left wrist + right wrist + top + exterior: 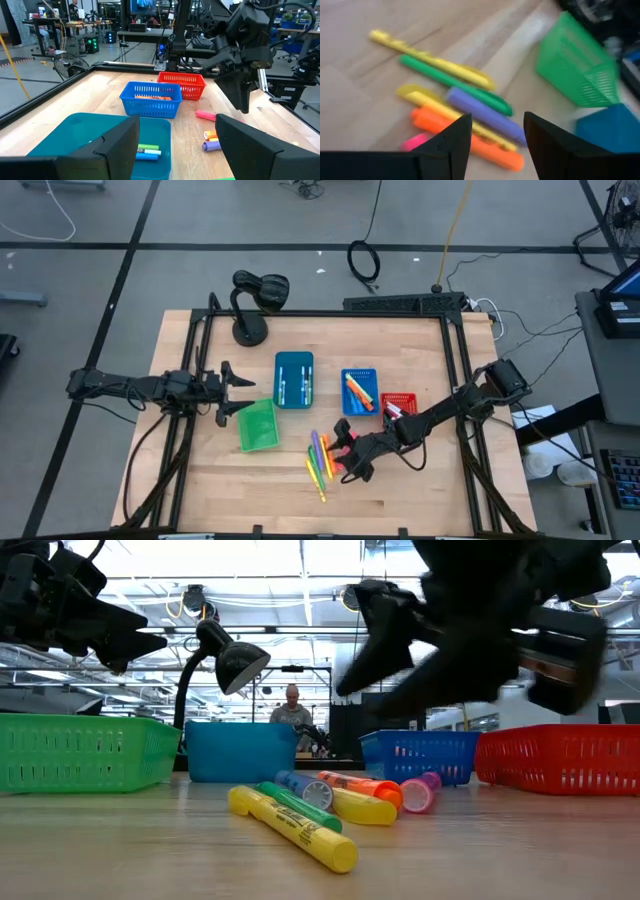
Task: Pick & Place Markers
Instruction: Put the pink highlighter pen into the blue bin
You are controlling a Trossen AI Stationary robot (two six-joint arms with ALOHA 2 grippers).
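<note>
Several markers lie side by side on the wood near the table's near edge: yellow, green, purple, orange and pink. My right gripper hovers open just above the right side of this pile, its fingers standing over the orange and pink markers without touching them. My left gripper waits open above the table, to the left of the teal bin. The teal bin holds several markers.
A blue bin with orange markers inside and a red bin stand right of the teal bin. A black desk lamp stands at the far left corner. Bare wood lies along the near edge. A person stands in the room beyond.
</note>
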